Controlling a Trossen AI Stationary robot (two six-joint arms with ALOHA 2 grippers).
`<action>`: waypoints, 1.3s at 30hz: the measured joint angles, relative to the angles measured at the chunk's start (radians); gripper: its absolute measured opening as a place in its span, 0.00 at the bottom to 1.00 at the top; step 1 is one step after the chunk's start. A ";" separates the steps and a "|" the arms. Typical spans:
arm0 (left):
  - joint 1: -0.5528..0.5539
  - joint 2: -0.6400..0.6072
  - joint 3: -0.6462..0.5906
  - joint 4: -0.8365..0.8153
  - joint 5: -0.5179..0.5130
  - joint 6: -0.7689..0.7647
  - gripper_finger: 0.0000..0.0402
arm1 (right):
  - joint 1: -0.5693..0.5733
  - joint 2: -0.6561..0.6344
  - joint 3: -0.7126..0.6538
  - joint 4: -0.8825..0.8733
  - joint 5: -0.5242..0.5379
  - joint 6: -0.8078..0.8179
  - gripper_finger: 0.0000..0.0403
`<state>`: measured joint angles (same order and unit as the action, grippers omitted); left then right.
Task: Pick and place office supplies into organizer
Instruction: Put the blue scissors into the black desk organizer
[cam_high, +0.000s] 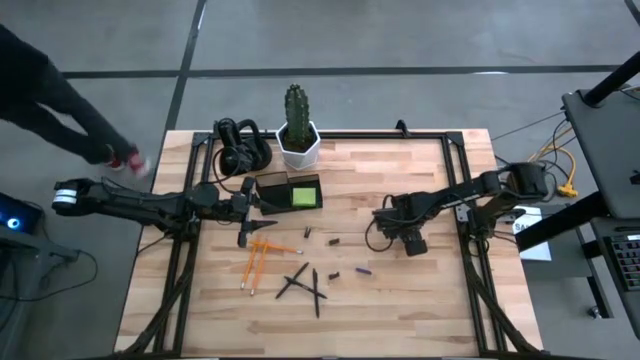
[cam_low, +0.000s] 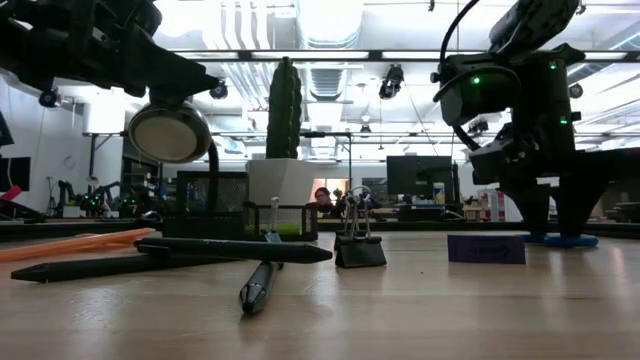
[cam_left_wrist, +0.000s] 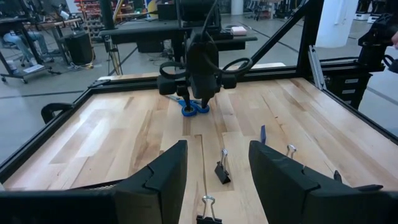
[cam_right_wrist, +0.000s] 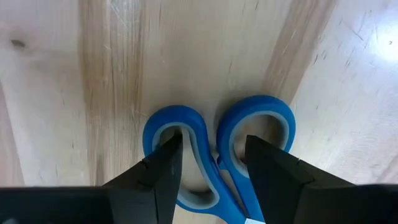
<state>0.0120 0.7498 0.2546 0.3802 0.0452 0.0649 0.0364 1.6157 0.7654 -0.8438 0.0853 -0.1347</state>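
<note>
Reaching down for the scissors, with the organizer far off to the left.

Starting left of the organizer (cam_high: 290, 192), the left gripper (cam_high: 243, 237) hovers partly open and empty, just in front of it, above the orange pencils (cam_high: 258, 262). Well to the right of the organizer, the right gripper (cam_right_wrist: 208, 163) sits straight over the blue-handled scissors (cam_right_wrist: 214, 152), fingers apart around the 2 handle loops, not squeezing yet. I think the blades point back under this arm, which is much the nearer one.
</note>
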 joint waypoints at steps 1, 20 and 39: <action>0.000 0.000 0.000 0.000 0.000 0.000 0.39 | 0.000 -0.009 0.000 -0.001 0.000 0.000 0.41; 0.000 0.000 0.000 -0.001 0.000 0.000 0.39 | -0.002 -0.032 -0.005 0.016 -0.005 0.005 0.17; 0.000 0.000 0.000 0.000 0.000 0.000 0.39 | -0.006 -0.033 0.059 0.029 0.079 0.029 0.13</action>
<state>0.0120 0.7502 0.2546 0.3801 0.0454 0.0649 0.0307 1.5829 0.8239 -0.8153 0.1645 -0.1055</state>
